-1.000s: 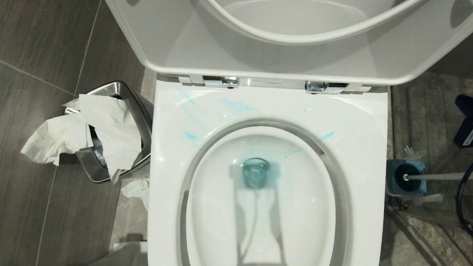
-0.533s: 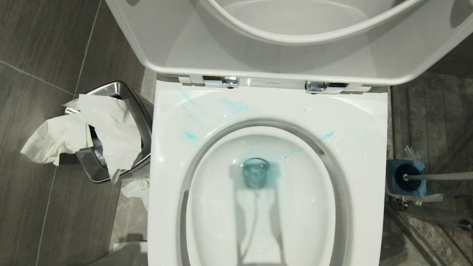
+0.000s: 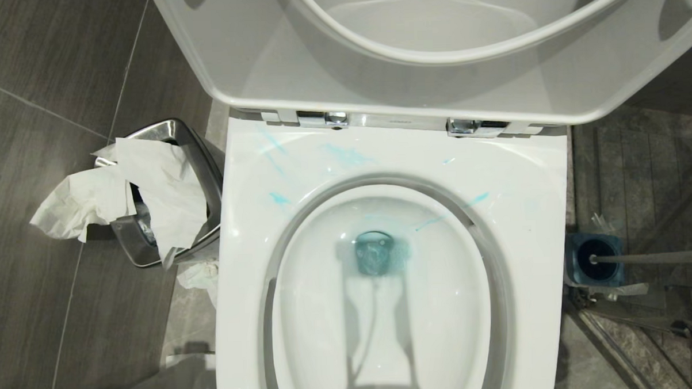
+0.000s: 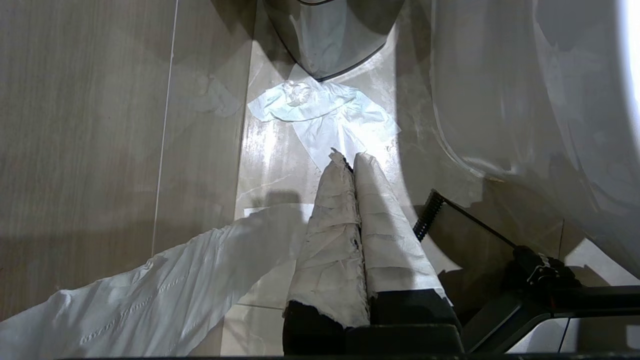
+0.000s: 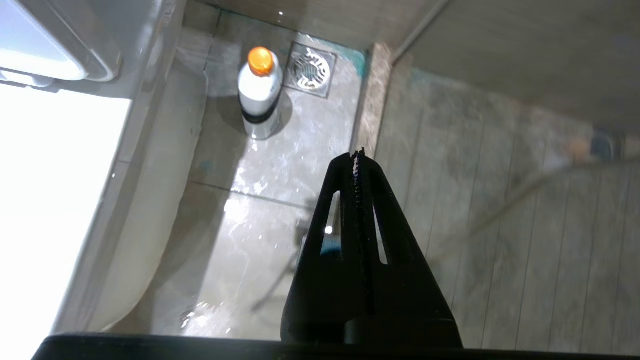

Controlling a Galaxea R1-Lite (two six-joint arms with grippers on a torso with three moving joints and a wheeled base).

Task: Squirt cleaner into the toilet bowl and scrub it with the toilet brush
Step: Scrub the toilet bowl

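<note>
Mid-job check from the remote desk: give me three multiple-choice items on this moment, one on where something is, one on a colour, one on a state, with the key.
1. Where is the toilet brush?
A. In the toilet bowl
B. In its holder on the robot's right of the toilet
C. In the steel bin

2. What colour are the cleaner streaks on the toilet bowl rim?
A. Turquoise-blue
B. Yellow
C. Red

3. How are the right gripper fingers?
A. Wide open
B. Shut on the brush
C. Shut on nothing

Key: 1 B, the black head sits in the holder with the handle leaning away; 2 A, pale blue smears near the hinges; 3 C, the right wrist view shows the black fingers pressed together and empty.
</note>
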